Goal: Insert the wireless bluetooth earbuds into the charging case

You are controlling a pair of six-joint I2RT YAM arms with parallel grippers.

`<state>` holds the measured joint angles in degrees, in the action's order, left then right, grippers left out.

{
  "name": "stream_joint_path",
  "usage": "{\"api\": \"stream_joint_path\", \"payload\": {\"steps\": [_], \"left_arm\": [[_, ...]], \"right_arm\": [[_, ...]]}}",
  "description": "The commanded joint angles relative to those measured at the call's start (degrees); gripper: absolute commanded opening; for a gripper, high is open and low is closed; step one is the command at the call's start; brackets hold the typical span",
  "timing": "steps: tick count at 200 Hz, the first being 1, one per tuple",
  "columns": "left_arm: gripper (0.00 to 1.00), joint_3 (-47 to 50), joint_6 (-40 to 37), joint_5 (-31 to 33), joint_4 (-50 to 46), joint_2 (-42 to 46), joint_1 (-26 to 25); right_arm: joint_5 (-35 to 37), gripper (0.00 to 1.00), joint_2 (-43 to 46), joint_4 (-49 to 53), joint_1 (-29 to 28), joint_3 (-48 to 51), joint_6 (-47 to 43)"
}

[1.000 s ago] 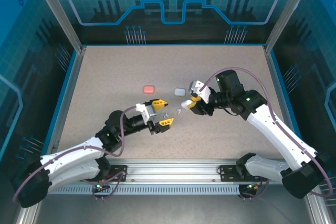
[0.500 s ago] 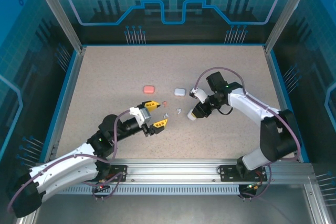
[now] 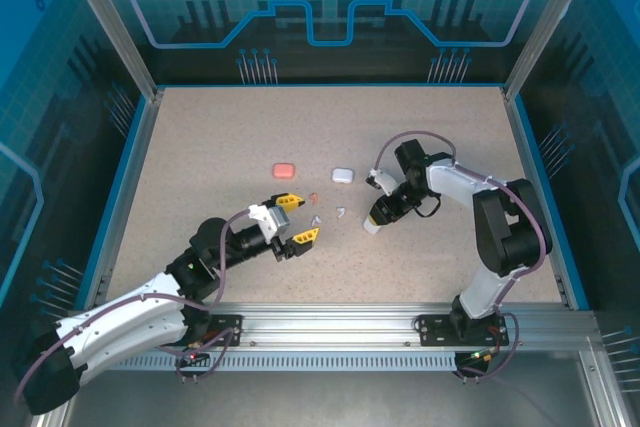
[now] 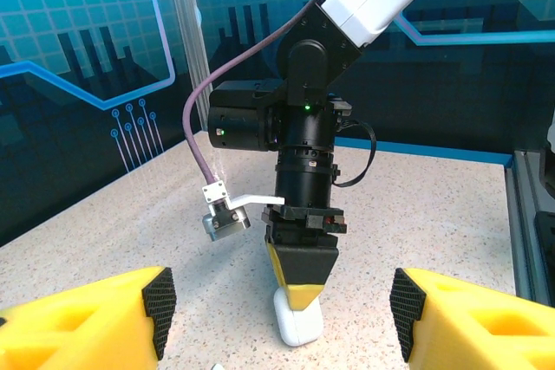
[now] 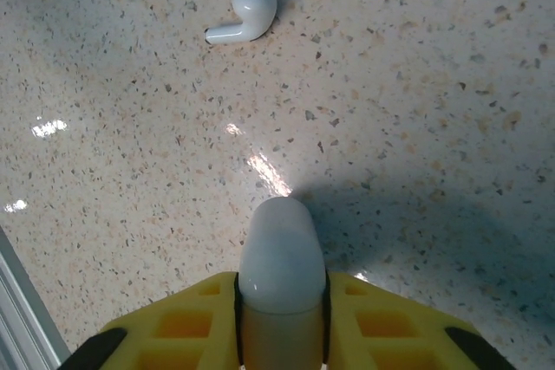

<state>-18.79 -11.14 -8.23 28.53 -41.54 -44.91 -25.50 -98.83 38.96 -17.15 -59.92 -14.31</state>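
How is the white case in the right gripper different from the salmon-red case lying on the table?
The white case is clamped in the right gripper; the salmon-red case lies free on the table. The white case stands on end; the salmon-red case lies flat. Both are small rounded cases.

Lighting's bright and even, coming from overhead, so the speckled desk (image 3: 200,147) looks flat and clean from the top camera, with barely any shadow. The right wrist shot has white glare streaks on the desk and a broad dark shadow spreading right of the white case (image 5: 279,257). The two earbuds (image 5: 243,16) up top are sharp. In the left wrist shot the near yellow fingers (image 4: 87,322) look soft, while the arm (image 4: 303,127) behind them is crisp.
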Motion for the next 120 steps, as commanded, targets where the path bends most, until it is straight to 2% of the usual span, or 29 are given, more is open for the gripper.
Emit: {"api": "stream_joint_path", "payload": {"steps": [1,69,120], "left_arm": [[0.69,0.5,-1.5,1.5,-0.2,0.8,-0.2],[0.70,0.6,-1.2,3.8,0.5,1.0,-0.2],[0.73,0.5,0.3,9.6,0.8,1.8,-0.2]], "right_arm": [[1.6,0.28,-1.1,0.7,0.8,-1.1,1.7],[10.0,0.54,5.9,1.3,0.3,-3.3,1.1],[18.7,0.68,4.9,5.0,-4.0,-10.7,-8.8]]}}
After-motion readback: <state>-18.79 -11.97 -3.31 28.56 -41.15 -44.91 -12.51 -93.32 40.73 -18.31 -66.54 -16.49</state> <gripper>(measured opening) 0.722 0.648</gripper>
